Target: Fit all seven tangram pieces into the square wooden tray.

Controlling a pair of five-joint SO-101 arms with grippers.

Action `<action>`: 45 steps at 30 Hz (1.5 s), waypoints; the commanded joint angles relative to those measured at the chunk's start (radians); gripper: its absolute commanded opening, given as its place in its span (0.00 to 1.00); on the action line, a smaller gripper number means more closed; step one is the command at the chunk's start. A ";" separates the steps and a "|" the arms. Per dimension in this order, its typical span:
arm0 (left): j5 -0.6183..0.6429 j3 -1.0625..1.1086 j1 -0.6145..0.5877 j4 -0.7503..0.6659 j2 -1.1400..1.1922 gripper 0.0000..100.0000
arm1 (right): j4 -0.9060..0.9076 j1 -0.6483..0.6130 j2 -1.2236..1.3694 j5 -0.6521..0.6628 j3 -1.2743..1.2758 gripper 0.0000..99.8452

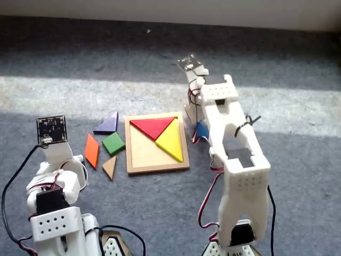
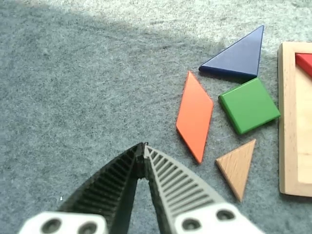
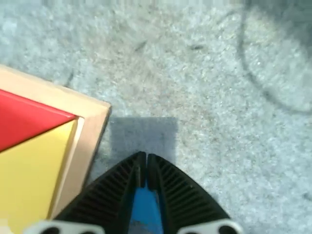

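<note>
The square wooden tray point(image 1: 143, 153) lies flat on the grey bench point(image 1: 64, 96), about midway between the two arms. Two pieces are seated in it: a red triangle point(image 1: 153, 127) along the far edge and a yellow triangle point(image 1: 171, 141) along the right edge, meeting along one slanted side. The remainder of the tray floor is bare wood.

Four pieces lie loose on the bench just beside the tray's left edge: a dark blue triangle point(image 2: 237, 56) farthest from the arms, a green square point(image 2: 249, 105) next to the tray rim, an orange parallelogram point(image 2: 194, 115) on the outer side of the square, and a tan triangle point(image 2: 238, 165) nearest the arms. None overlaps another.

The right gripper point(image 3: 146, 157) is just off the tray's far right corner, its fingers shut on nothing, with a blue piece point(image 3: 145, 209) lying on the bench just behind them.

The left gripper point(image 2: 145, 148) is over bare bench to the left of the loose pieces, fingers together with nothing between them.
</note>
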 commanded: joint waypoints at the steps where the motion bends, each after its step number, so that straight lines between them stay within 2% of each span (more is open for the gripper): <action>1: -0.002 -0.010 -0.005 -0.020 -0.008 0.01 | 0.012 0.016 -0.162 0.003 0.071 0.01; 7: -0.002 -0.010 -0.005 -0.020 -0.008 0.01 | 0.012 0.013 -0.328 -0.032 0.231 0.02; 13: -0.002 -0.010 -0.005 -0.020 -0.008 0.01 | 0.012 0.012 -0.426 -0.103 0.357 0.23; 15: -0.002 -0.010 -0.005 -0.020 -0.008 0.01 | 0.004 0.010 -0.429 -0.106 0.384 0.27; 27: -0.002 -0.008 -0.002 -0.020 -0.008 0.01 | -0.252 -0.056 -0.426 -0.109 0.576 0.27; 35: -0.005 -0.008 0.031 -0.015 -0.008 0.01 | -0.263 -0.044 -0.285 -0.107 0.553 0.27; 42: -0.005 -0.008 0.031 -0.015 -0.008 0.01 | -0.213 -0.024 -0.285 -0.107 0.516 0.12; 45: -0.005 -0.008 0.031 -0.015 -0.008 0.01 | -0.214 -0.012 -0.280 -0.107 0.516 0.10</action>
